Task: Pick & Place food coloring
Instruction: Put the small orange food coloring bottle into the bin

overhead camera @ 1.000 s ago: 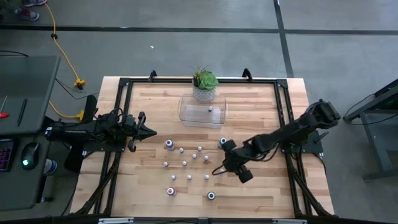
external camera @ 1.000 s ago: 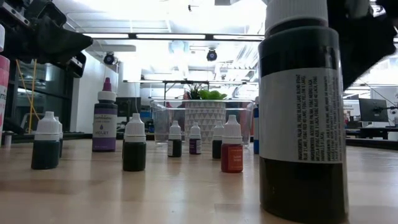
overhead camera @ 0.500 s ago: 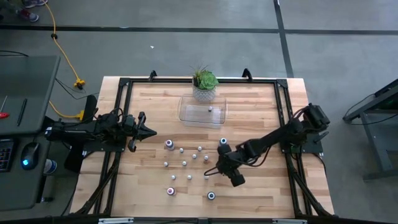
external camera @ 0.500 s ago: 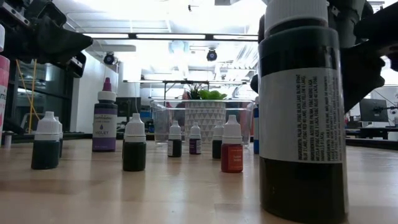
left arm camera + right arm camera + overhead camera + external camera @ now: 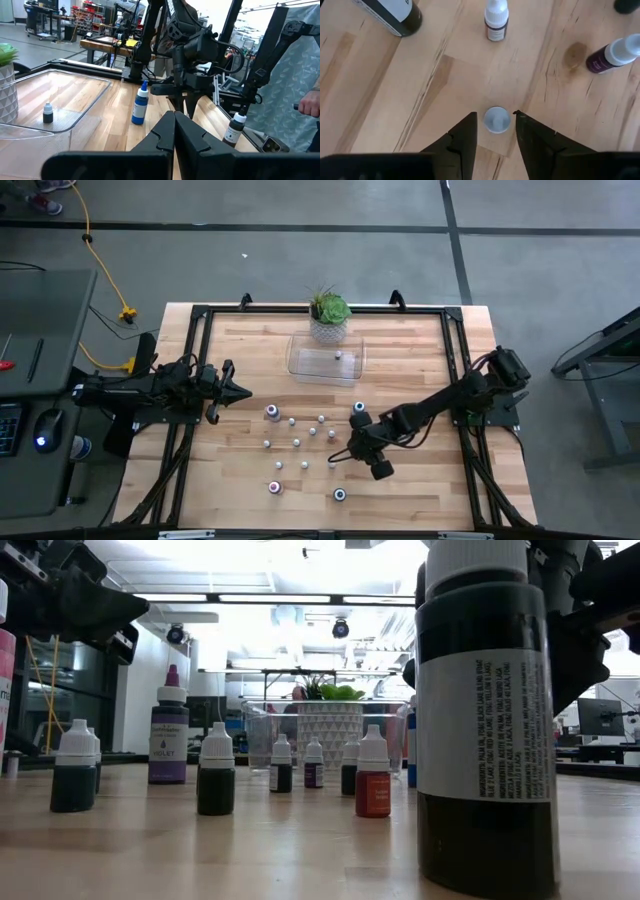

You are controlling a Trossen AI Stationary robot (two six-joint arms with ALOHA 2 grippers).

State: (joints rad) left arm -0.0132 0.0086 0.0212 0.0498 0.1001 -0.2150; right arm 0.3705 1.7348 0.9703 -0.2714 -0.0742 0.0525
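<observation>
Pale wooden boards made up the tabletop (image 5: pixel 420 350), and the food coloring (image 5: pixel 300 442) stood scattered across its middle as a loose cluster of tiny white-capped bottles. One more small bottle (image 5: pixel 338 356) sat inside the clear tray (image 5: pixel 300 365) toward the far edge, just in front of the potted plant (image 5: pixel 328 315).

Larger bottles ringed the cluster: a purple one (image 5: pixel 271 412) on the left side, a blue one (image 5: pixel 358 408) on the right side, a reddish one (image 5: pixel 274 487) and a dark one (image 5: pixel 340 494) near the front edge.

Reaching in from the right side, the right pincer (image 5: pixel 350 454) hung low over the cluster's right edge. In the right wrist view its fingers (image 5: pixel 466 140) were spread, with one white-capped bottle (image 5: pixel 496 120) standing upright between the tips; whether they touched it could not be told. Farther on in that view stood another small bottle (image 5: pixel 496 20), a purple-bodied one (image 5: pixel 612 55) and a big dark labelled one (image 5: pixel 395 15).

At the tabletop's left edge, the left pincer (image 5: pixel 238 391) waited, well apart from the bottles, its fingers (image 5: pixel 172 135) pressed together into a point.

In the low view, the large dark labelled bottle (image 5: pixel 487 740) filled the near foreground.
</observation>
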